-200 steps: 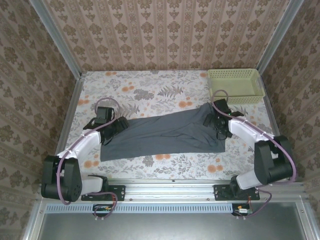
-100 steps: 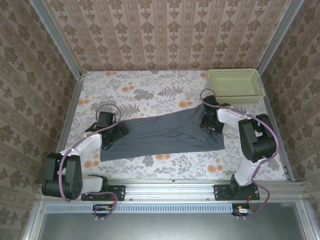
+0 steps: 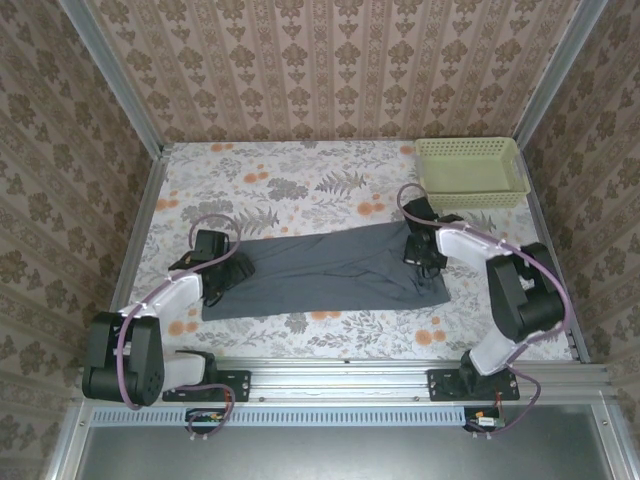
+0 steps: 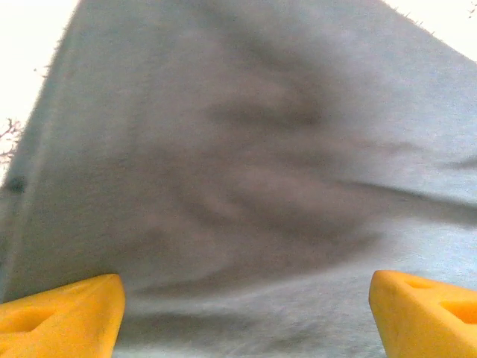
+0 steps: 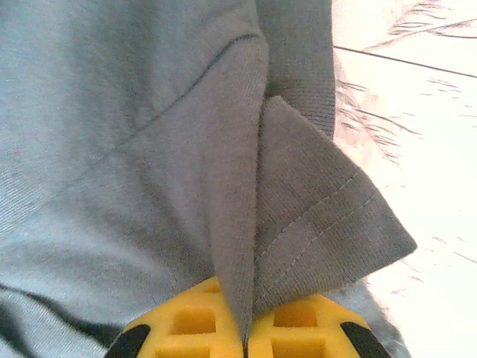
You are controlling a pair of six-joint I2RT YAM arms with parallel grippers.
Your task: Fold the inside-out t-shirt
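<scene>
Top external: inside-out t-shirt (image 3: 330, 270) lies long axis left-right on the table (image 3: 300, 185) | right gripper (image 3: 421, 252) clamped on the fold at its right end | left gripper (image 3: 214, 272) spread wide over the left end, holding nothing | each arm nearest its own end

T-shirt (image 3: 330, 270) on table (image 3: 300, 185), basket (image 3: 472, 197) behind.

The floral-print tabletop (image 3: 300, 175) lies bare from ten to one o'clock — free passage there. A pale yellow-green plastic mesh basket (image 3: 475, 198) blocks the two o'clock corner; brown patterned wallpaper walls (image 3: 330, 70) close three sides. The dark slate blue-grey fabric t-shirt (image 3: 320, 268) spans nine to three.
</scene>
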